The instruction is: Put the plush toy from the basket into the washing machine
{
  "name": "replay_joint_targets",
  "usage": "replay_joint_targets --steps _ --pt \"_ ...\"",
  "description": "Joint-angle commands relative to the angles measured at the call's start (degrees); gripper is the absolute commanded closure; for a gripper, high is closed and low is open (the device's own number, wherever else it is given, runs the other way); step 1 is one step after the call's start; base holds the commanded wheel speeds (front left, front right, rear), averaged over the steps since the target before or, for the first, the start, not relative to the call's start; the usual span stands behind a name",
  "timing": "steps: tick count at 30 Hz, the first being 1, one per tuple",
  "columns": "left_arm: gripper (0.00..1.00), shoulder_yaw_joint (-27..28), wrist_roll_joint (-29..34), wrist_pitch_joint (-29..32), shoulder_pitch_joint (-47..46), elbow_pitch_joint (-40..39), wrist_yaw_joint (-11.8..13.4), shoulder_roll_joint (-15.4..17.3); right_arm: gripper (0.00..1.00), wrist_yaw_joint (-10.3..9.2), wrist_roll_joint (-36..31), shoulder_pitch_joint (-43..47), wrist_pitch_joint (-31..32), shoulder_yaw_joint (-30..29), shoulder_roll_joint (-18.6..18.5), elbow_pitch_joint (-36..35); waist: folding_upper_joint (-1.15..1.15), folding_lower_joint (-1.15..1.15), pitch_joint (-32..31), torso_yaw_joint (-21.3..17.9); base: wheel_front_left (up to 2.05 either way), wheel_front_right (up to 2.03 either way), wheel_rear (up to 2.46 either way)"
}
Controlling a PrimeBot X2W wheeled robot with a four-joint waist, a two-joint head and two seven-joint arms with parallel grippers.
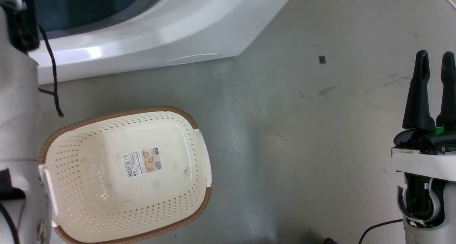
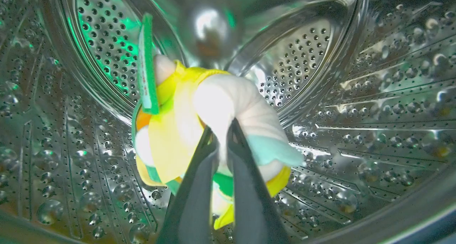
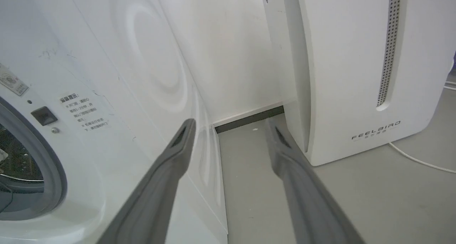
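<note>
Left wrist view | left jaws pinch plush toy (image 2: 174, 130) | tag (image 2: 146, 64) edge-on, unreadable

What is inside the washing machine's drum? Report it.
The plush toy, pinched in the left gripper, is inside the washing machine's drum. The drum wall behind the toy is visible.

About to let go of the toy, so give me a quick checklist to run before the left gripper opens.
1. The plush toy inside the drum: ok, steel wall all around it.
2. The left gripper pinching the toy: ok, jaws nearly closed on it.
3. Toy touching the drum floor: cannot tell.
4. The basket emptied: ok, just its sticker inside.
5. The right gripper out of the way: ok, open, outside the washing machine.
</note>
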Motion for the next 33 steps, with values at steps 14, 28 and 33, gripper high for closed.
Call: replay_joint_targets --steps 14,28,33 --pt "0.29 0.8 2.2 -0.3 -10.8 11.1 0.3 4.1 0.00 -0.04 1.8 -2.3 -0.2 2.2 0.0 -0.3 0.00 -0.01 2.8 -3.1 0.00 0.00 0.00" --pt "0.00 0.5 2.0 -0.3 -9.2 15.2 0.0 2.5 0.00 -0.04 0.9 -2.2 -0.3 2.4 0.0 0.4 0.00 -0.01 0.7 -2.0 0.00 0.00 0.00" --pt "0.00 0.8 1.8 -0.3 -5.1 15.2 0.8 0.6 0.00 -0.04 -0.1 -1.4 -0.3 2.2 0.0 1.0 0.00 -0.01 -2.1 -0.9 0.00 0.00 0.00"
